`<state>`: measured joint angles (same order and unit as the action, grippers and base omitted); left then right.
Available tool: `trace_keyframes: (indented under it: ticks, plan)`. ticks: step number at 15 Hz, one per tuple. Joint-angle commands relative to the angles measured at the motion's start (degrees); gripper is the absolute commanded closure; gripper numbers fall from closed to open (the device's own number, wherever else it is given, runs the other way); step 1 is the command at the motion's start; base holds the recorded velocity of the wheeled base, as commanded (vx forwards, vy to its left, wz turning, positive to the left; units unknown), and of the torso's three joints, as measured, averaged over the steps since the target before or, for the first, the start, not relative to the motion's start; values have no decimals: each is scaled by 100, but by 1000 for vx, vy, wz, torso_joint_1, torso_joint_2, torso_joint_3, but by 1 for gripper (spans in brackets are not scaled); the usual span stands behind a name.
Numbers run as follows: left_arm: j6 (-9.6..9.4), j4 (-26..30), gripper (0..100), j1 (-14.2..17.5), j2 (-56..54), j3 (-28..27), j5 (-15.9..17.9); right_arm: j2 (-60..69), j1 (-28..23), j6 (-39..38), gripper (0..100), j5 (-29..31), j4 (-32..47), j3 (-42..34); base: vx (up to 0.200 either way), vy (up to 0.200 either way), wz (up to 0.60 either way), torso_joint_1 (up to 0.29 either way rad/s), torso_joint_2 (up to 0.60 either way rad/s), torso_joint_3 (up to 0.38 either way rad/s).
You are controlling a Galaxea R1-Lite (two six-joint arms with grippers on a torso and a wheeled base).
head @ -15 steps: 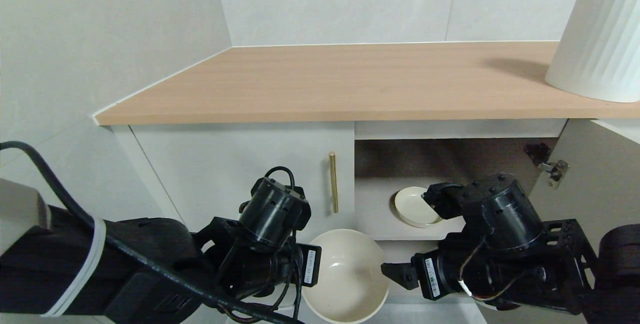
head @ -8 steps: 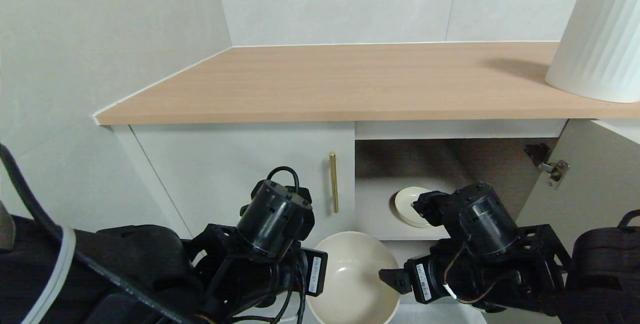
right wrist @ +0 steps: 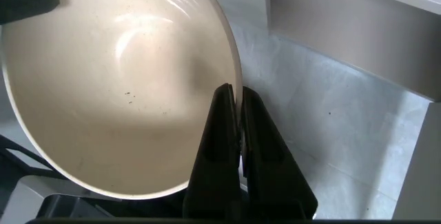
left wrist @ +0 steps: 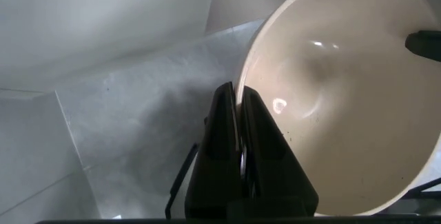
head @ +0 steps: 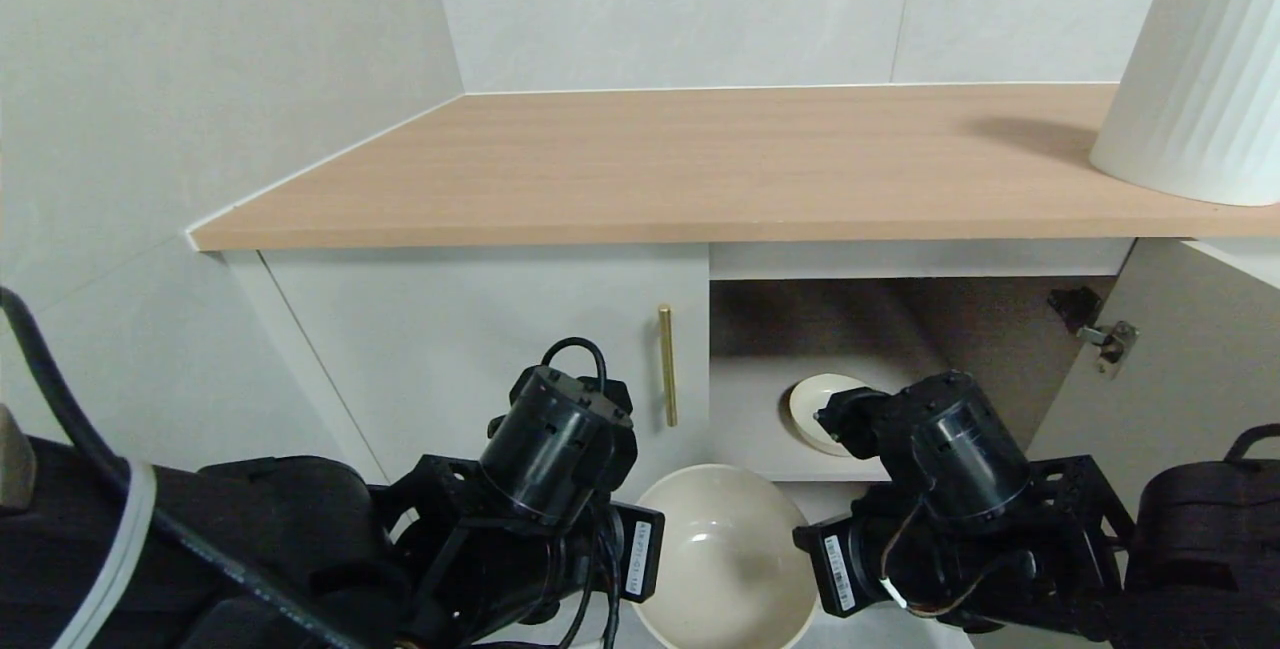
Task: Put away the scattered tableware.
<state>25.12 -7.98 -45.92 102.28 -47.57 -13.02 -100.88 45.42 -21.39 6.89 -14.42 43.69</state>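
A large cream bowl [head: 725, 559] hangs low in front of the cabinet, between my two arms. My left gripper [left wrist: 239, 96] is shut on the bowl's [left wrist: 344, 93] rim, on the bowl's left side in the head view. On the opposite side, my right gripper [right wrist: 238, 96] is shut on the bowl's [right wrist: 117, 79] rim. Behind the right wrist, a small cream plate [head: 810, 407] lies on the shelf inside the open cupboard, partly hidden by that wrist.
The cupboard's right door [head: 1190, 359] stands open; the left door with a brass handle [head: 666, 364] is closed. A wooden countertop [head: 700, 169] carries a white ribbed lampshade [head: 1195, 69] at the far right. Walls close the left and back.
The bowl has shifted a little right and lower with the left arm. The right arm has drawn leftward and down, coming in against the bowl's right rim.
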Motion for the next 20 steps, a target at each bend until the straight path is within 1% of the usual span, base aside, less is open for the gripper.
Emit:
trace_keyframes:
  ticks: [1, 6, 7, 13, 16, 17, 18, 20]
  plan:
    - [1, 16, 100, 4, -6, 2, -25, -20, 2, 12, 100, 14, 27, -10, 0, 0, 0, 0, 0, 0]
    - [1, 16, 100, 4, -24, 2, -60, -37, 2, 12, 100, 14, 27, -10, 0, 0, 0, 0, 0, 0]
    - [1, 16, 0, 4, -15, 2, -113, -37, 2, 12, 100, 14, 27, -10, 0, 0, 0, 0, 0, 0]
    - [10, 16, 0, 4, 3, -7, -122, -90, 2, 48, 100, 14, 53, -27, 0, 0, 0, 0, 0, 0]
    - [10, 16, 0, 4, -15, -7, -122, -204, -7, 338, 100, 111, 80, -124, 0, 0, 0, 0, 0, 0]
    - [10, 16, 0, 4, -24, -7, -131, -406, -69, 399, 100, 331, 80, -106, 0, 0, 0, 0, 0, 0]
    - [10, 16, 0, 4, -15, -7, -122, -600, -236, 426, 100, 515, 71, -80, 0, 0, 0, 0, 0, 0]
    - [10, 16, 0, 4, -24, -7, -122, -881, -649, 461, 100, 577, 10, 25, 0, 0, 0, 0, 0, 0]
